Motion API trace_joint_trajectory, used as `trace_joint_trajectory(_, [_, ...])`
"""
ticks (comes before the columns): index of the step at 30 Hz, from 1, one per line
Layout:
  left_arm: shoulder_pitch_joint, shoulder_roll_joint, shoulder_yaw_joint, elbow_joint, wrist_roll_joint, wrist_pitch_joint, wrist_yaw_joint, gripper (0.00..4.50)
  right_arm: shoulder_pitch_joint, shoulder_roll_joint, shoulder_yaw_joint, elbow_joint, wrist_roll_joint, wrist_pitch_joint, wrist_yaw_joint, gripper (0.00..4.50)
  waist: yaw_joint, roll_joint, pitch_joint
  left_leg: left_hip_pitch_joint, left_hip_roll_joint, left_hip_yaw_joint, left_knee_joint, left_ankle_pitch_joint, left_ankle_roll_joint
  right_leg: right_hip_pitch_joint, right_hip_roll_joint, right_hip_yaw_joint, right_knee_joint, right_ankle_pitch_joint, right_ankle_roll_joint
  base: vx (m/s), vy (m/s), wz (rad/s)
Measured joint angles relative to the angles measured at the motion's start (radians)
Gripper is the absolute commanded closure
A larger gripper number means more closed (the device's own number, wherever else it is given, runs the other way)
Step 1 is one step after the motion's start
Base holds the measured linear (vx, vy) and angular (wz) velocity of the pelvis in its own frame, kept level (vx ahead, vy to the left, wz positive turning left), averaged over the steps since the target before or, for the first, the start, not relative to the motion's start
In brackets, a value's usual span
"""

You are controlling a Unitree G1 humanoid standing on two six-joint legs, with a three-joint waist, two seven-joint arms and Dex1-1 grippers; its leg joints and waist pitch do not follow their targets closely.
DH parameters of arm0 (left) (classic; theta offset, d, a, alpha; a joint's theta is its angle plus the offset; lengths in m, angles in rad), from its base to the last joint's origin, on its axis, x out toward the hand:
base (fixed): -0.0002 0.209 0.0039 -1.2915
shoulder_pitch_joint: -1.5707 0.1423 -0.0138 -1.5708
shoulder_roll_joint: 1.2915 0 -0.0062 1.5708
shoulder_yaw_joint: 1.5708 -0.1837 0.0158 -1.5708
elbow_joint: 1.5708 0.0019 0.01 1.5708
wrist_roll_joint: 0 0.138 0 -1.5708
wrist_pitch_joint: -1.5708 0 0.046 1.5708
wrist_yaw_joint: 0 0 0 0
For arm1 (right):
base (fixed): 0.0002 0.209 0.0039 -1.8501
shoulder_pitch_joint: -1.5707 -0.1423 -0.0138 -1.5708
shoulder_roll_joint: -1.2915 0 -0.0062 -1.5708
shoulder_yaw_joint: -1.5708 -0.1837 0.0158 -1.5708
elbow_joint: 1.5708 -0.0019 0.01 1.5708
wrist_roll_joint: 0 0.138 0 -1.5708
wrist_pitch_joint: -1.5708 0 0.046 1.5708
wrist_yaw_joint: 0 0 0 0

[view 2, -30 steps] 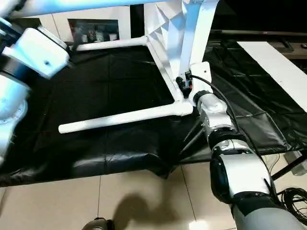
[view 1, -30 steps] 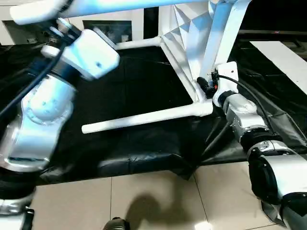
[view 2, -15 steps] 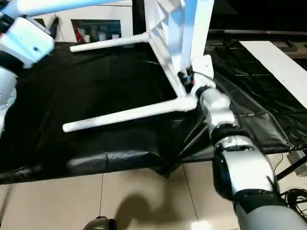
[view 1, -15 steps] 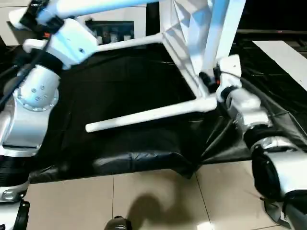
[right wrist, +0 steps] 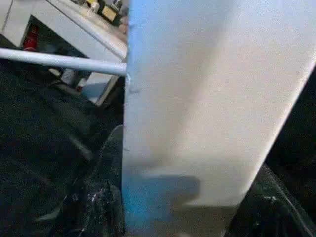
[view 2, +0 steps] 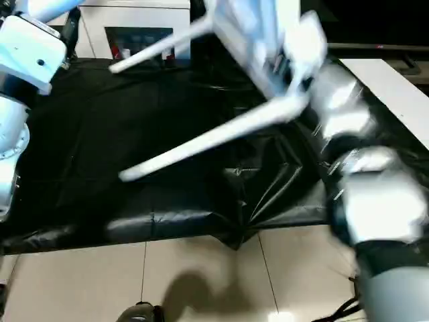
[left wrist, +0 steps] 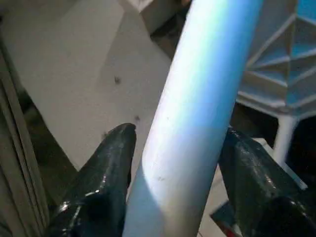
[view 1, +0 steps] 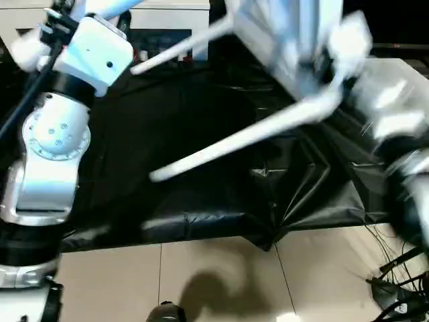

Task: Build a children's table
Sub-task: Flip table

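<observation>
Holding the children's table (view 1: 288, 40) tipped up off the black sheet (view 1: 201, 154), I am gripping it in two places. My left fingers (left wrist: 106, 173) are closing around one leg (left wrist: 197, 113), a dark pad on each side of the tube. My right fingers (right wrist: 106, 197) are clamping what looks like another flat white part of the table (right wrist: 207, 98). Two more legs (view 2: 214, 137) are sticking out over the sheet.

I am judging that the smooth round tube could be twisting between my left pads, and that a leg only pushed into its socket could be working loose. The free leg tips could be catching the crumpled sheet or striking the cabinet (view 1: 167, 20) behind.
</observation>
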Motion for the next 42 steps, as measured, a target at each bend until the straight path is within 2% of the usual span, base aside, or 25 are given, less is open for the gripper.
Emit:
trace_joint_trajectory(5, [0.035,-0.064,0.015,-0.012,-0.033,0.032,0.000,2.29,-0.086,-0.044,0.052,0.000,-0.071,0.010,0.014,2.52,0.004,-0.001,0.000,0.000,-0.001,0.000,0.002,0.000,0.001,0.002,-0.001,0.001,0.000,0.000,0.000,0.000,0.000,0.00])
trace_joint_trajectory(12, [0.098,-0.162,0.029,-0.011,-0.096,0.074,0.007,2.61,-0.168,-0.059,0.107,-0.001,-0.151,-0.019,0.020,2.52,-0.002,-0.011,-0.002,0.002,-0.001,-0.001,0.002,-0.001,0.000,0.005,-0.001,0.001,0.000,0.001,0.000,0.000,0.000,0.00])
trace_joint_trajectory(13, [0.107,-0.176,0.033,-0.010,-0.106,0.078,0.011,2.64,-0.177,-0.059,0.113,-0.001,-0.156,-0.027,0.020,1.96,-0.003,-0.012,-0.002,0.002,-0.001,-0.001,0.002,-0.001,0.000,0.005,-0.001,0.001,0.000,0.001,0.000,0.000,0.000,0.00])
trace_joint_trajectory(16, [0.134,-0.205,0.037,-0.004,-0.122,0.084,0.014,2.74,-0.203,-0.053,0.130,-0.012,-0.177,-0.059,0.020,1.78,-0.007,-0.018,-0.002,0.003,-0.001,-0.002,0.002,-0.001,0.000,0.005,0.000,0.001,0.000,0.002,0.001,0.000,0.000,0.00])
trace_joint_trajectory(18, [0.151,-0.232,0.037,0.009,-0.127,0.086,0.015,2.82,-0.213,-0.048,0.136,-0.021,-0.189,-0.077,0.010,1.40,-0.008,-0.027,0.000,0.003,-0.001,-0.002,0.001,-0.001,0.000,0.004,0.000,0.000,0.000,0.001,0.005,0.000,0.000,0.00])
trace_joint_trajectory(21, [0.173,-0.253,0.037,0.030,-0.131,0.103,0.021,2.86,-0.227,-0.032,0.150,-0.026,-0.203,-0.114,-0.001,1.30,-0.017,-0.039,-0.001,0.003,-0.001,-0.002,0.002,-0.001,0.000,0.003,0.001,0.000,0.000,0.001,0.005,0.000,0.000,0.00])
trace_joint_trajectory(23, [0.179,-0.259,0.037,0.046,-0.135,0.106,0.023,2.88,-0.229,-0.022,0.151,-0.030,-0.204,-0.134,-0.009,1.17,-0.022,-0.049,0.000,0.003,-0.001,-0.003,0.002,-0.001,0.000,0.002,0.001,0.000,-0.001,0.001,0.005,0.000,0.000,0.00])
trace_joint_trajectory(26, [0.189,-0.259,0.037,0.052,-0.142,0.106,0.024,2.92,-0.228,-0.014,0.151,-0.030,-0.204,-0.148,-0.015,0.89,-0.025,-0.055,0.000,0.003,-0.001,-0.004,0.002,-0.001,0.000,0.003,0.001,0.000,-0.002,0.002,0.003,0.000,0.000,0.00])
trace_joint_trajectory(31, [0.191,-0.258,0.037,0.055,-0.143,0.097,0.024,2.94,-0.228,0.000,0.155,-0.030,-0.204,-0.191,-0.035,0.76,-0.029,-0.056,0.001,0.002,-0.002,-0.004,0.002,-0.001,0.000,0.004,0.001,0.001,-0.002,0.006,-0.002,0.000,0.000,0.00])
trace_joint_trajectory(38, [0.207,-0.265,0.037,0.067,-0.143,0.074,0.023,2.94,-0.214,0.053,0.083,-0.046,-0.121,-0.299,-0.016,0.76,-0.037,-0.057,0.001,0.000,0.000,-0.003,0.002,-0.001,0.000,0.005,0.002,0.000,-0.002,0.007,-0.001,0.000,0.000,0.00])
trace_joint_trajectory(42, [0.214,-0.264,0.039,0.082,-0.145,0.074,0.026,2.95,-0.179,0.065,0.092,-0.077,-0.129,-0.351,-0.068,0.76,-0.035,-0.058,0.000,-0.001,0.000,-0.003,0.002,-0.001,0.000,0.005,0.002,0.000,-0.002,0.007,-0.001,0.000,0.000,0.00])
